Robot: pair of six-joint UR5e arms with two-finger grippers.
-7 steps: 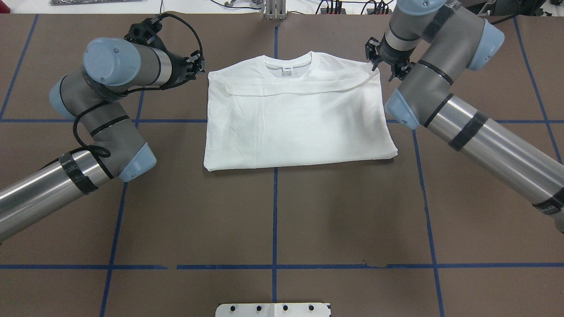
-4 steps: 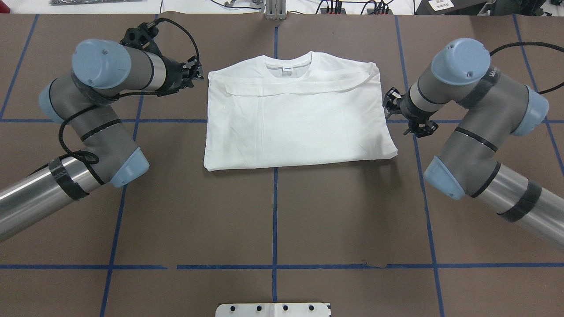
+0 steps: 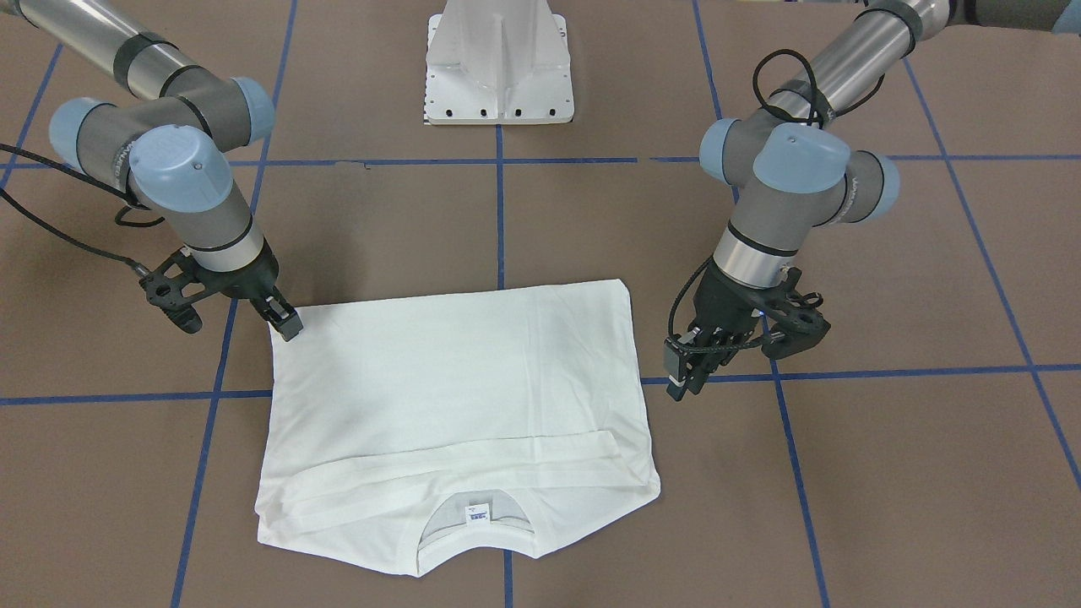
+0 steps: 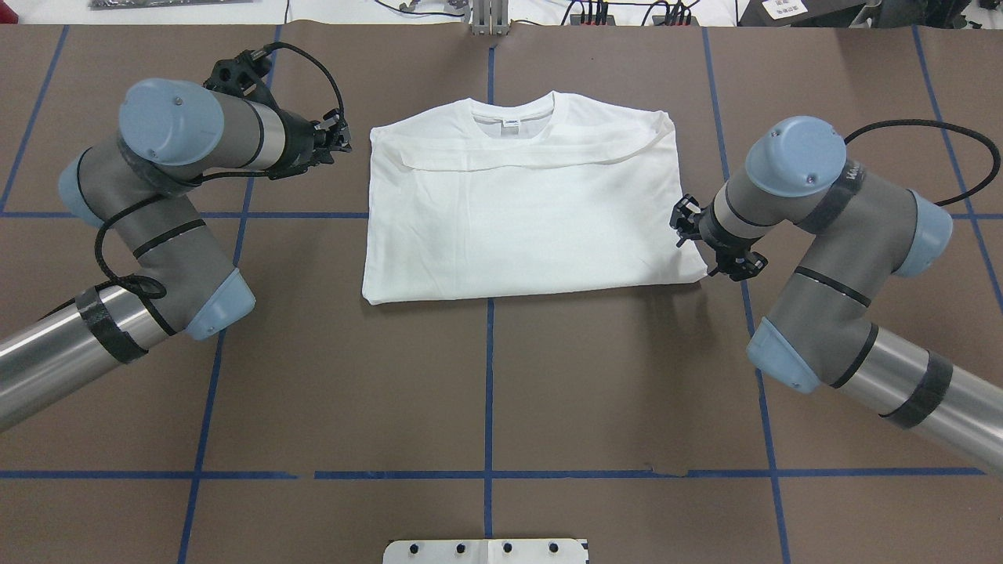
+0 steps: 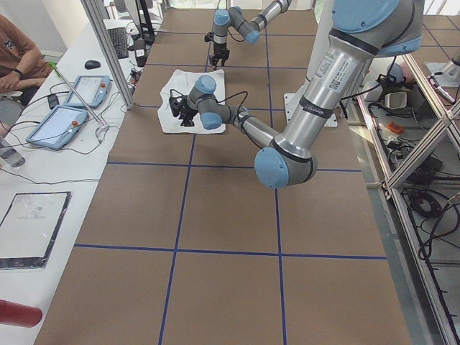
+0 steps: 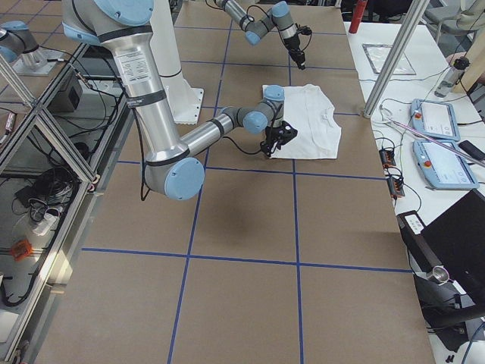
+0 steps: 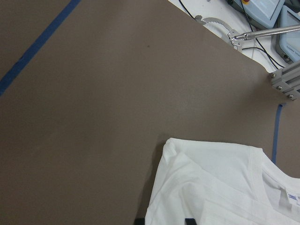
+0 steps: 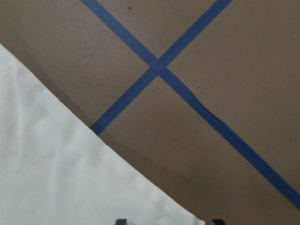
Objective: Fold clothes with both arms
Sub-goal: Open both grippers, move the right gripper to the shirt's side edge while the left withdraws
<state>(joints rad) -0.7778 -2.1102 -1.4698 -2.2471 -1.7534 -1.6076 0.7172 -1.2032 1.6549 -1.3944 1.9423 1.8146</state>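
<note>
The spread right black tool (image 4: 697, 247), at 4 o'clock of the white long-sleeved shirt (image 4: 525, 227), may pinch one layer only; the left black tool (image 4: 341, 141) is spread too.

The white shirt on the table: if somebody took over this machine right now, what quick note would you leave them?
Left hand: open, holding nothing, beside the shirt at its collar-end corner.
Right hand: open, holding nothing, at the hem corner on its own side; I cannot tell if it is touching the cloth.
The shirt lies flat on the table, collar away from the robot.
Done: sleeves folded across the chest.
Left: probably to grip the corners and fold the body over; no grip has been made yet.
</note>
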